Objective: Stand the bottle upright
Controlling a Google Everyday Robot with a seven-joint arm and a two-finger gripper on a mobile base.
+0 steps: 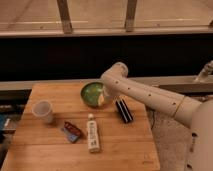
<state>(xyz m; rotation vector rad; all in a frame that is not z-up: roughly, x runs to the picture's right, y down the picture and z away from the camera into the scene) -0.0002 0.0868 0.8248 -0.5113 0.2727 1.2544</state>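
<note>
The bottle [93, 134] is slim and cream-white. It lies flat on the wooden table [45, 152], lengthwise toward me, with its small cap pointing to the far side. My gripper [105, 97] hangs from the white arm over the right rim of the green bowl [92, 94]. It is well behind the bottle and apart from it. Its jaws stand open and hold nothing.
A black rectangular bar [123, 110] lies right of the bowl, under the arm. A white cup [43, 110] stands at the left. A small red and blue packet [72, 131] lies just left of the bottle. The table's right edge is close to the bar.
</note>
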